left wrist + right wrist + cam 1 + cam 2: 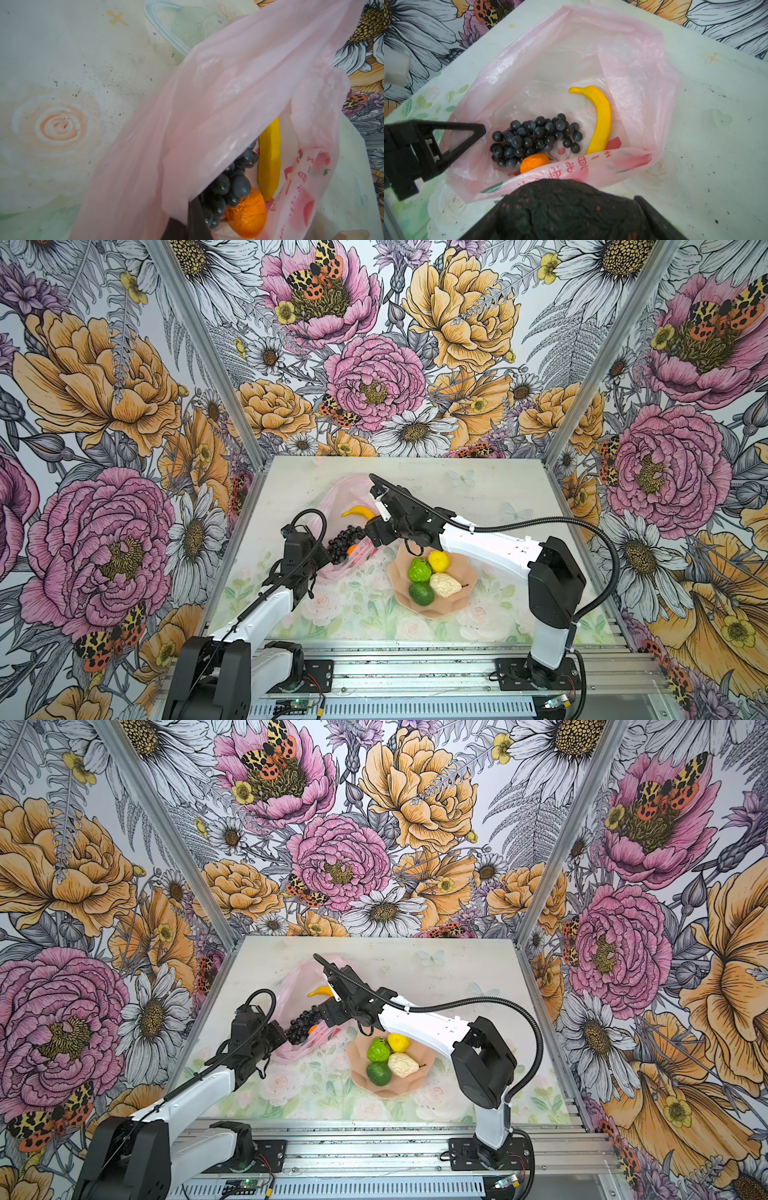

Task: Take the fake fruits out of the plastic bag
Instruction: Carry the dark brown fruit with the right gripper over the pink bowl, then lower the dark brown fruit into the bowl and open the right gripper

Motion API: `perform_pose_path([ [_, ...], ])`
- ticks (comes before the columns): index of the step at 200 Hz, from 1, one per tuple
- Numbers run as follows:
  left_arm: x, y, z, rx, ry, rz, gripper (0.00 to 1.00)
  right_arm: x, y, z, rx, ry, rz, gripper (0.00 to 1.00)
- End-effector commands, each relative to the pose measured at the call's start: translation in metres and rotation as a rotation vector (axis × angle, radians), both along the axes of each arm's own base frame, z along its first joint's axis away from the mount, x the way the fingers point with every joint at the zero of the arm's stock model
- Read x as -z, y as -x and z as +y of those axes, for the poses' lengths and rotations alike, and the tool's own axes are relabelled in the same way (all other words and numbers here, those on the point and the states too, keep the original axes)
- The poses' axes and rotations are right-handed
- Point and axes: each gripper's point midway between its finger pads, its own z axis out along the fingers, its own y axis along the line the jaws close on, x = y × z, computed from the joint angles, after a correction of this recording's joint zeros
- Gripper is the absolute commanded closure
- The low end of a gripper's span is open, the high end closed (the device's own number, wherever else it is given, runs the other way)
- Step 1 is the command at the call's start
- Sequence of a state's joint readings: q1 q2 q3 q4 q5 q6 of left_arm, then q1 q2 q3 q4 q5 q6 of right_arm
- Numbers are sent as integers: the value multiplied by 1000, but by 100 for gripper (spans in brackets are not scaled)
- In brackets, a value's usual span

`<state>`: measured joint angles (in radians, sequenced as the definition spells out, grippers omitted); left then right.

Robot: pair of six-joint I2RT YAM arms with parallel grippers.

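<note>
- the thin translucent pink plastic bag [633,62] lies open on the pale floral table [478,489], just left of centre and below the middle of the frame in both top views.
- the left gripper [478,129] is clenched at the bag's left rim. it seems to pinch the pink film, though the draped plastic hides the pinch itself.
- inside the bag, just beside that pincer's tip, lies a dark plastic grape bunch [535,137]. a small orange fruit [534,162] touches it, and a yellow plastic banana [602,116] curves along the grapes' far side.
- the right gripper [371,531] hangs over the bag's right edge, its jaws wide around a black lumpy oval fruit [566,203], grasped above the printed rim.
- right of the bag, at lower centre of the frame, a peach petal-edged bowl [440,612] holds a yellow lemon [439,561], a bumpy green fruit [419,569], a smooth green fruit [421,593] and a cream-white lumpy piece [444,585].
</note>
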<state>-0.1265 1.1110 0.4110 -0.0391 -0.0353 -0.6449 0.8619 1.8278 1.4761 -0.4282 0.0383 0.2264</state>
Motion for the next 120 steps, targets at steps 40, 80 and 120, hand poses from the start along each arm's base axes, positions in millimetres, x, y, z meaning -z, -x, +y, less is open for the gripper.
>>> perform_pose_path([
  [40,-6,-6,4,2,-18,-23,100,9,49,-34,-282,69,-34,10],
  [80,-7,-6,5,-1,-24,-23,100,30,67,-47,-360,115,-23,10],
  [120,-6,-7,5,0,-26,-20,100,38,75,-49,-415,134,-26,10],
])
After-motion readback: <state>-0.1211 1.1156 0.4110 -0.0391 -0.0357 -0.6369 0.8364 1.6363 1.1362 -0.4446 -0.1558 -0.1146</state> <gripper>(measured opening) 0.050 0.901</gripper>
